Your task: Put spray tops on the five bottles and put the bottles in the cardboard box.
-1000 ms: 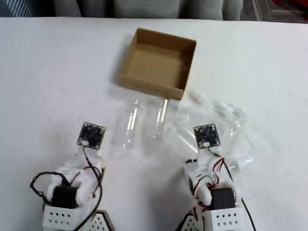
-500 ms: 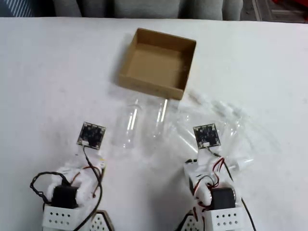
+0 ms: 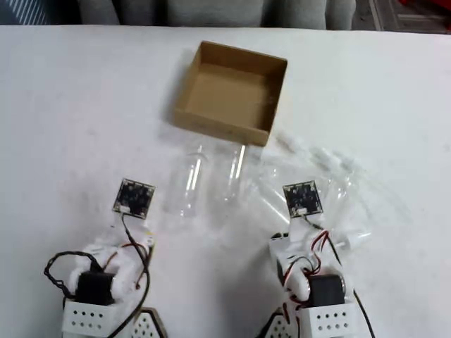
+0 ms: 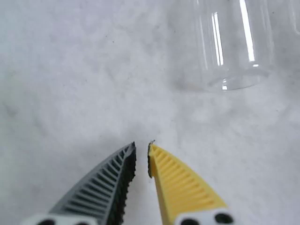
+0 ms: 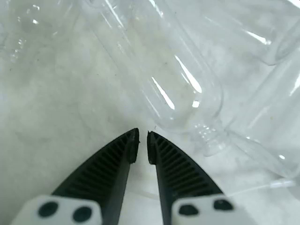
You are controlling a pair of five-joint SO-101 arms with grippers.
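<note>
We find the high camera fixed above the counter (image 3: 70,105), well off it and looking steeply down. Both arm bases lie along the near edge and the cardboard box (image 3: 229,95) sits toward the far edge.

The left wrist camera rides behind the left jaws and faces along them, very near the counter surface. It catches the base of one clear bottle (image 4: 229,51) just ahead. The high view shares this bottle (image 3: 189,186), just beyond that arm.

The right wrist camera sits likewise behind the right jaws, equally close. It faces the cluster of bottles (image 5: 159,79), which the high view shows toward the counter's right edge (image 3: 338,186).
</note>
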